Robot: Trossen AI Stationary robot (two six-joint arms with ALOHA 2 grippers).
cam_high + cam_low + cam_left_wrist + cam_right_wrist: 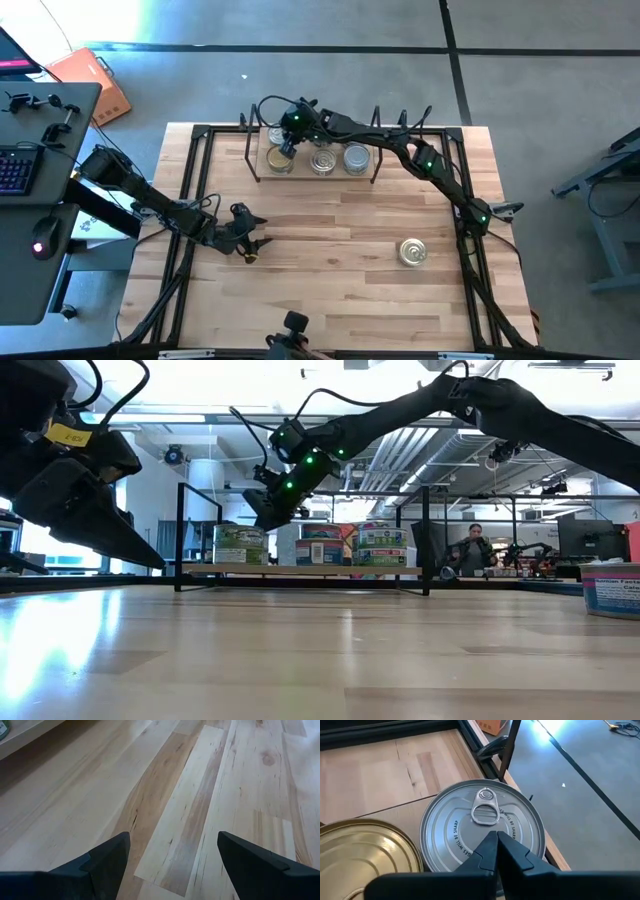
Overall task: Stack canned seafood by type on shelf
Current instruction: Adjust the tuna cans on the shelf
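**benchwatcher:** Starting big: the wooden bench (330, 290) carries the shelf (318, 172) along its far edge, with both dark arms reaching in. The right arm stretches across to the shelf's left end, and the right claw (287, 143) hangs just above the tins there.

**tinfan:** Is it holding anything?

**benchwatcher:** Nope, fingers pinched fully together on nothing. In the right wrist view the closed tips (496, 851) sit right over a silver-topped tin (482, 832) with a ring pull, close above its lid; can't tell if they actually touch. A gold-topped tin (367, 855) sits just beside that one, edges nearly meeting.

**tinfan:** And the rest of the cans?

**benchwatcher:** From above, two more tins (340, 159) stand on the shelf board on the far side of that claw from the shelf's left end, in a row. One loose silver-topped tin (412, 252) sits alone out on the bench, well away from both claws, nearer the right arm's base.

**tinfan:** Left arm?

**benchwatcher:** Left claw (250, 240) hovers low over bare planks, fingers (107, 857) spread wide, empty, well apart from the shelf.
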